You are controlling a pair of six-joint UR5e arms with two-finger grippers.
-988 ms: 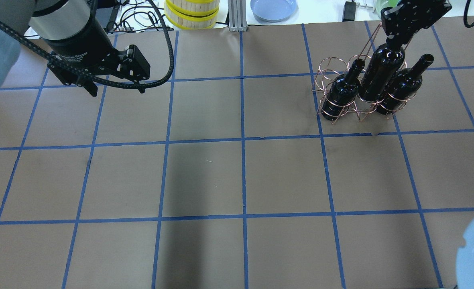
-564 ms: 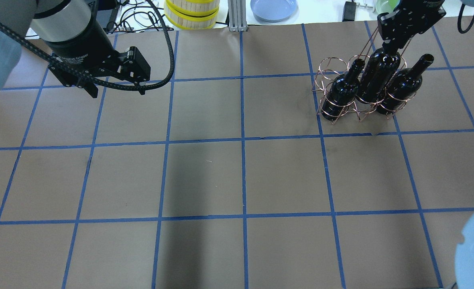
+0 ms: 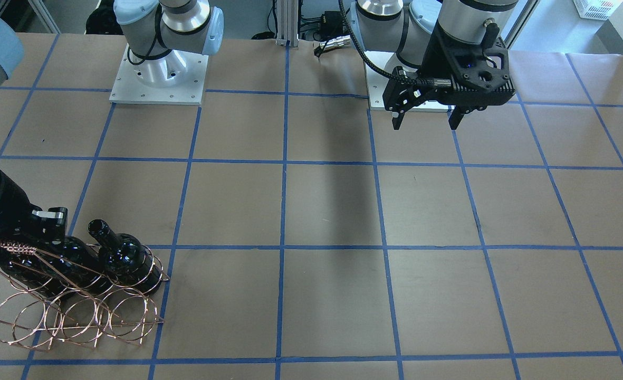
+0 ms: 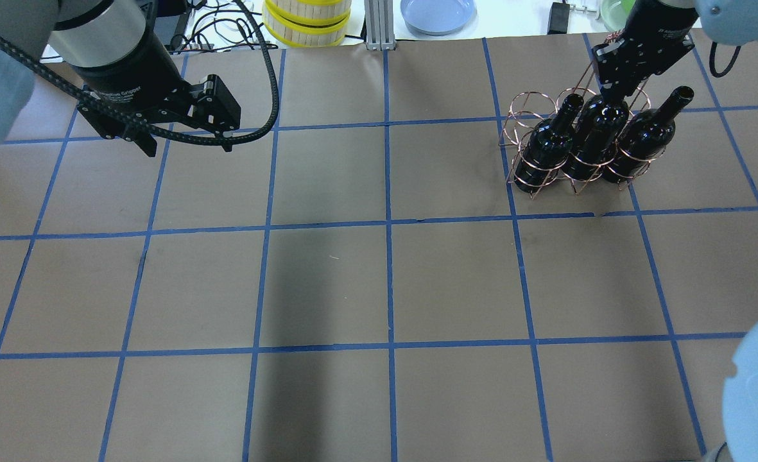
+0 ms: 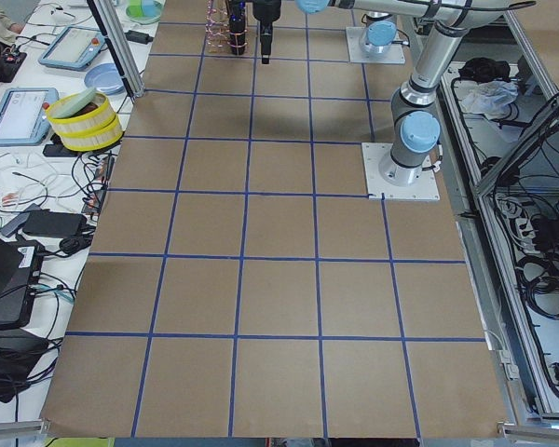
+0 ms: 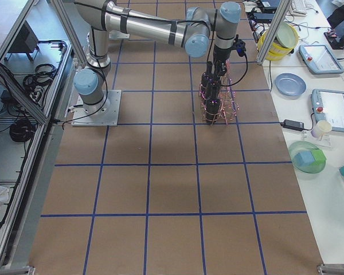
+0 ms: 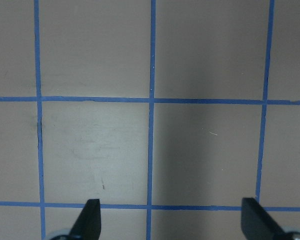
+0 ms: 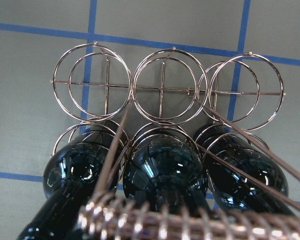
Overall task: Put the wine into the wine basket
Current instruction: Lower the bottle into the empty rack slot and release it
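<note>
1. in the overhead view the wine basket [image 4: 525,109] stood toward 2 o'clock on the tabletop [image 4: 379,289], which was brown paper crossed by blue tape lines.
2. we counted two rows of three copper rings; the right wrist view showed the same basket [image 8: 162,82] from above.
3. the wine [image 4: 594,141] stood in the middle ring of the row nearer the robot, its base about level with the bottles beside it. from the right wrist camera we saw its glossy shoulder [image 8: 162,167] straight below.
4. one neighbour bottle [image 4: 549,151] stood just beside it at 9 o'clock and a second neighbour bottle [image 4: 642,144] at 3 o'clock, each in its own ring with its open neck in plain sight.
5. through the three rings at 12 o'clock of the bottles we saw only paper and tape.
6. the right gripper [image 4: 611,95] sat on top of the wine, its jaws pinching the neck, which they hid from us.
7. the twisted-wire handle [image 8: 190,220] slanted up from the basket and crossed right under the right wrist camera.
8. the left gripper [image 4: 186,146] hung toward 10 o'clock, well apart from the basket. its jaws were spread wide, and in the left wrist view the gripper [image 7: 172,220] had only taped paper between its tips.
</note>
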